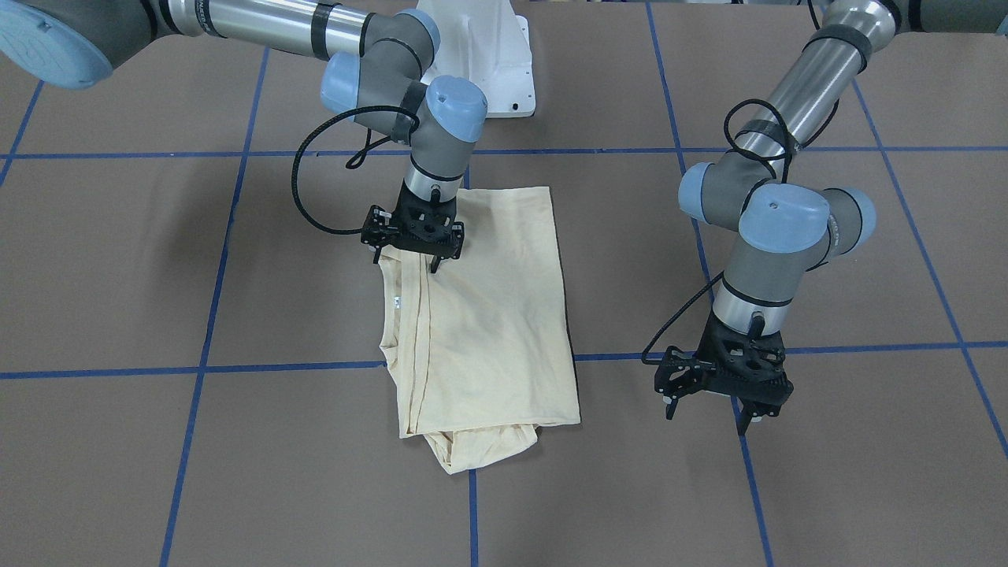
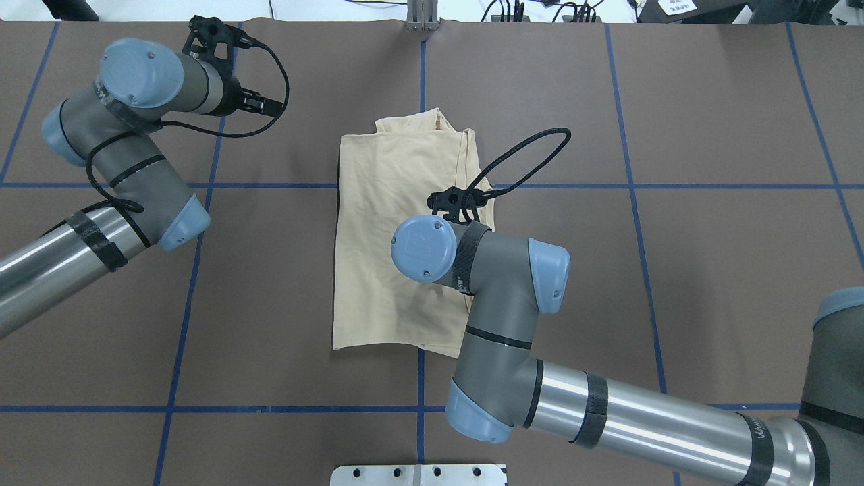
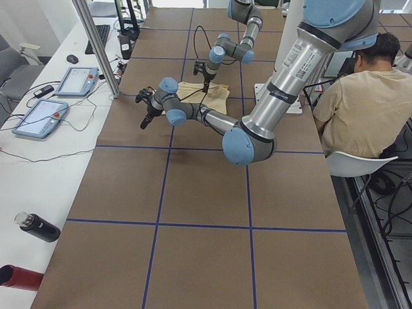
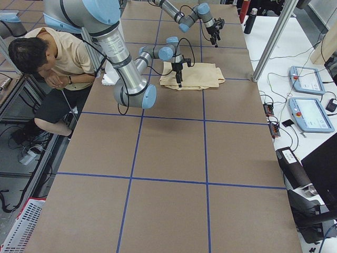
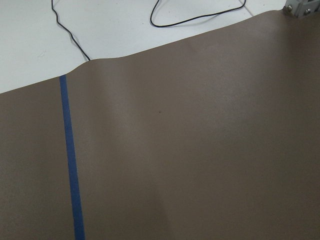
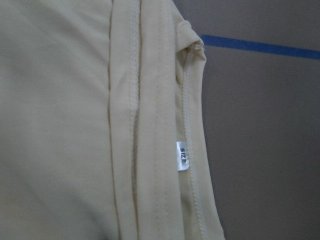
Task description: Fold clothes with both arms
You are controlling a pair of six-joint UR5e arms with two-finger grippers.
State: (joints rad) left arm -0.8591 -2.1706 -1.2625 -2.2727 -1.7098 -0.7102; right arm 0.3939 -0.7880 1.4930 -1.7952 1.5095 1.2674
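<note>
Seen from across the counter (image 1: 118,276), there are one T-shirt (image 1: 488,315), two arms and two hands. A matte brown sheet covers the counter, and blue tape lines (image 1: 291,366) divide it into squares. The T-shirt is thin jersey of a pale cream-yellow colour. It lies in the middle of the counter, folded into a long rectangle, with one bunched part sticking out at the end far from the robot. The right arm (image 1: 260,24) and the left arm (image 1: 795,102) are silver-grey tubes with light blue joint caps. The black right hand (image 1: 405,261) has its fingers spread, low over the T-shirt's edge, near one small white label (image 1: 396,302). The left hand (image 1: 707,419) is also spread and holds nothing; it is over bare counter, well apart from the T-shirt.

From overhead, the right arm hides part of the T-shirt.

From the left end, one person (image 3: 360,109) sits beside the robot. A second, white counter (image 3: 38,167) carries two tablets (image 3: 77,80), one black bottle (image 3: 38,226) and one red bottle (image 3: 13,275).

The left wrist view shows brown sheet and one blue line.

The right wrist view shows rows of stitching along the seams, and the label reads "SIZE".
</note>
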